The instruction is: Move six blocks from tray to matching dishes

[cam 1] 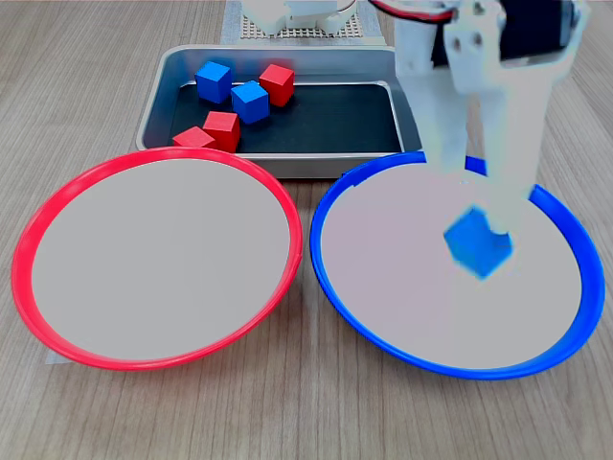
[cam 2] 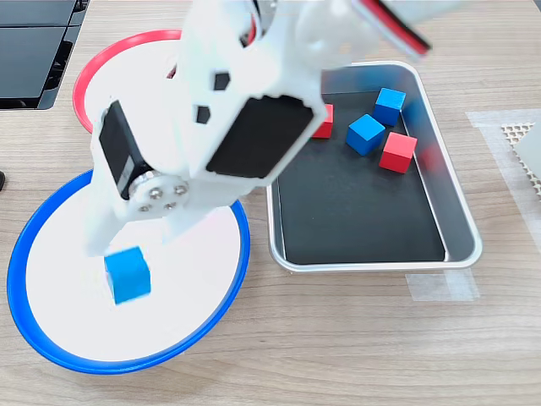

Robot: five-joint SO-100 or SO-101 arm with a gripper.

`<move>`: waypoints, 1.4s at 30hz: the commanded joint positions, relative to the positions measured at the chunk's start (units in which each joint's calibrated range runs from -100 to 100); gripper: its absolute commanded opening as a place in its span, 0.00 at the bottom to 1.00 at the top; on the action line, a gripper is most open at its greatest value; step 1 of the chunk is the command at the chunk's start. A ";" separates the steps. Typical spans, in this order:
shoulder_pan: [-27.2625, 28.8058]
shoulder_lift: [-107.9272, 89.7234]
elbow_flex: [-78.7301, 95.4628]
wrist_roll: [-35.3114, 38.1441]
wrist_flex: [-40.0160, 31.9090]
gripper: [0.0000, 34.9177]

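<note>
In the first exterior view, a blue block is seen over the blue-rimmed dish, beneath the gripper, whose jaws stand apart; contact cannot be judged. A straight upward withdrawal is advised. Beyond, five blocks are left in the tray.

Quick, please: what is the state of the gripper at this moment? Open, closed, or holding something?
Gripper: open, jaws spread above the blue block in the blue-rimmed dish; whether a finger touches it cannot be told.
</note>
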 commanded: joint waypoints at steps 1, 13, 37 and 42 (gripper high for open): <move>1.08 -5.58 1.77 2.93 3.16 0.28; 30.35 -33.81 33.18 22.91 23.63 0.01; 36.19 -29.29 50.29 46.45 1.26 0.49; 33.08 -28.10 48.84 45.42 1.26 0.01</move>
